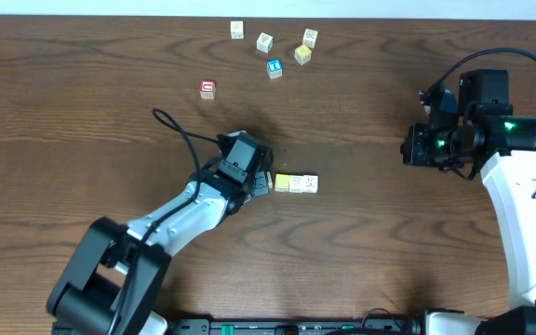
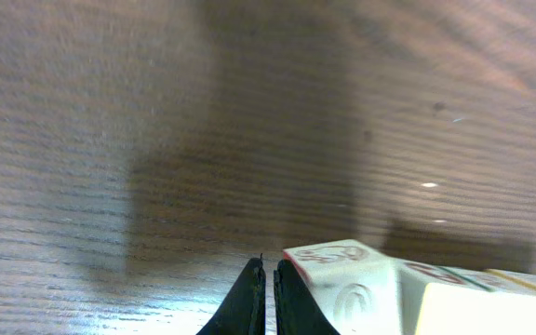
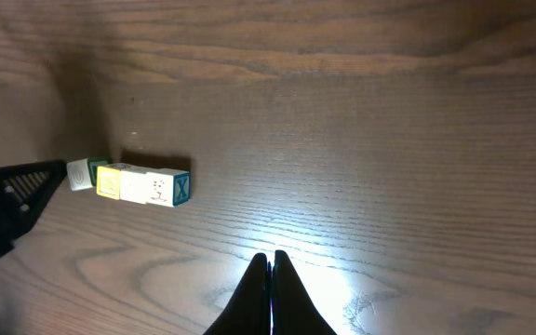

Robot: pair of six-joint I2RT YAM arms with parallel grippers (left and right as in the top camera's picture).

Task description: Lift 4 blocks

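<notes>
We see the four blocks [image 1: 297,183] lying in one short, straight row, side by side, leading away from the tip of the left gripper [image 2: 269,275]. Nearest the gripper is a cream block [image 3: 79,174]. Next come a pale yellow block [image 3: 108,181] and a white block [image 3: 136,185]. Farthest from the gripper is an end block [image 3: 168,187], white with a blue X on its side. None is stacked or tipped. We cannot tell whether the cream block touches the gripper.

Dark wood table [image 1: 82,140] carries a touching row of blocks [image 1: 296,183] at centre; pale loose cubes [image 1: 264,42], a blue-faced cube [image 1: 274,68] and a red-faced cube [image 1: 207,88] lie scattered upper centre.
</notes>
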